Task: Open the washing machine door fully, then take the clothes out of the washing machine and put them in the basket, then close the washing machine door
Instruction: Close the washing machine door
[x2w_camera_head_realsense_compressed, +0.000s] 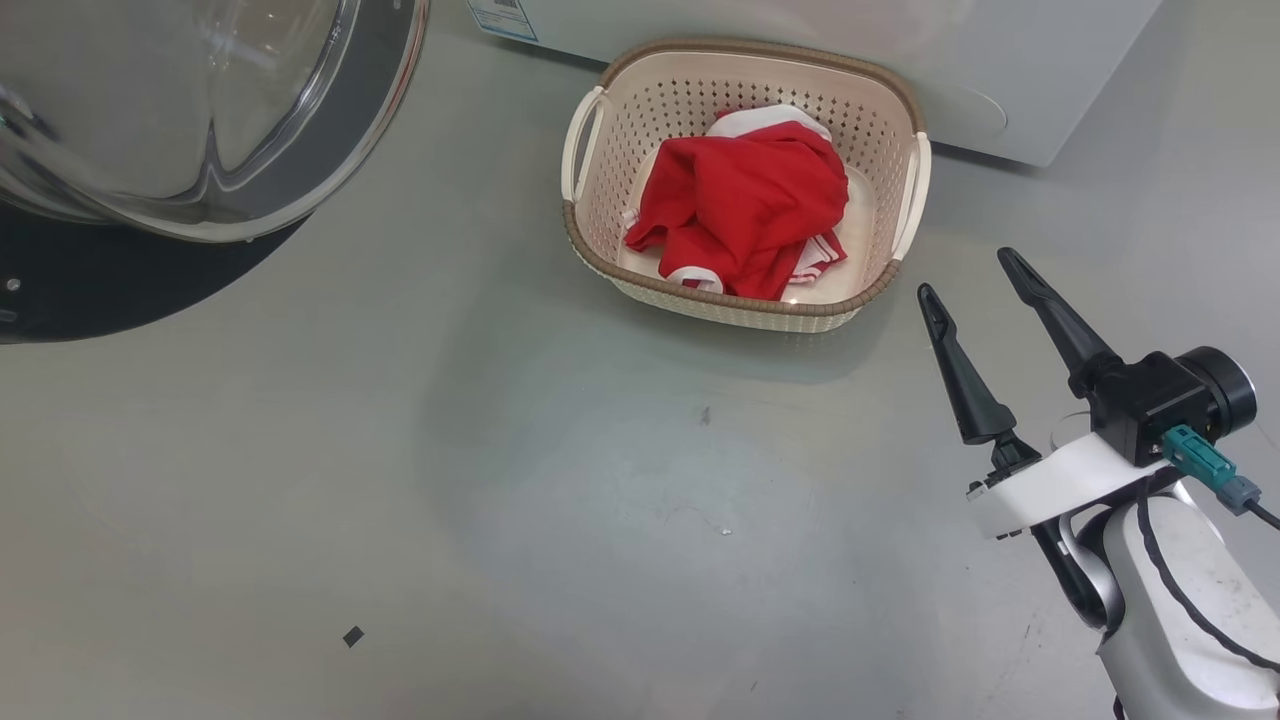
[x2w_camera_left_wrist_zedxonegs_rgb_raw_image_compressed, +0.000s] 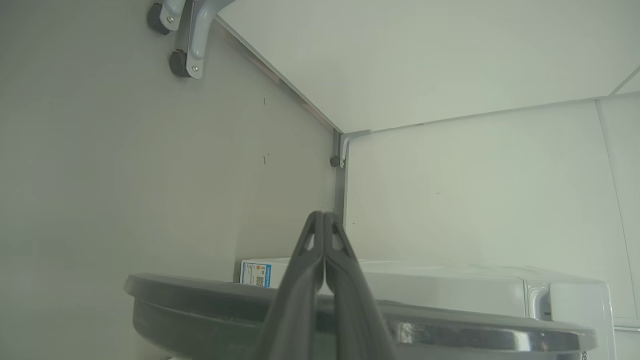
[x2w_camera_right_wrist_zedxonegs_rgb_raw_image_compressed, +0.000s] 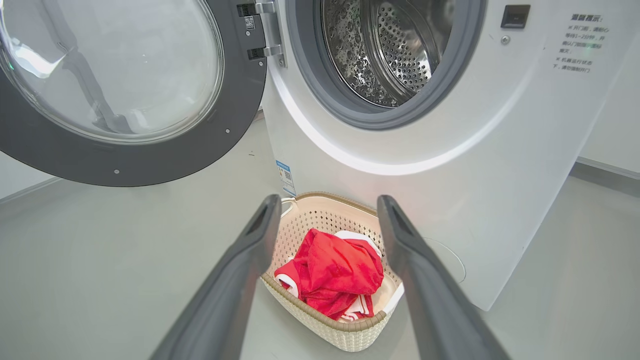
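The red clothes (x2w_camera_head_realsense_compressed: 745, 205) (x2w_camera_right_wrist_zedxonegs_rgb_raw_image_compressed: 332, 272) lie bunched in the cream basket (x2w_camera_head_realsense_compressed: 590, 250) (x2w_camera_right_wrist_zedxonegs_rgb_raw_image_compressed: 325, 332), which stands on the floor against the white washing machine (x2w_camera_head_realsense_compressed: 900, 60) (x2w_camera_right_wrist_zedxonegs_rgb_raw_image_compressed: 450, 150). The steel drum (x2w_camera_right_wrist_zedxonegs_rgb_raw_image_compressed: 390, 50) looks bare inside. The washing machine door (x2w_camera_head_realsense_compressed: 190, 110) (x2w_camera_right_wrist_zedxonegs_rgb_raw_image_compressed: 115, 90) hangs swung wide open to the left. My right gripper (x2w_camera_head_realsense_compressed: 965, 270) (x2w_camera_right_wrist_zedxonegs_rgb_raw_image_compressed: 327, 210) is open, holding nothing, to the right of the basket. My left gripper (x2w_camera_left_wrist_zedxonegs_rgb_raw_image_compressed: 322, 216) is shut and holds nothing; its fingers reach over the door's dark rim (x2w_camera_left_wrist_zedxonegs_rgb_raw_image_compressed: 200, 295).
Grey floor (x2w_camera_head_realsense_compressed: 500, 480) spreads in front of the basket and under the door. A white wall panel (x2w_camera_left_wrist_zedxonegs_rgb_raw_image_compressed: 450, 200) and a castered grey frame (x2w_camera_left_wrist_zedxonegs_rgb_raw_image_compressed: 182, 50) stand beyond the machine on the door's side.
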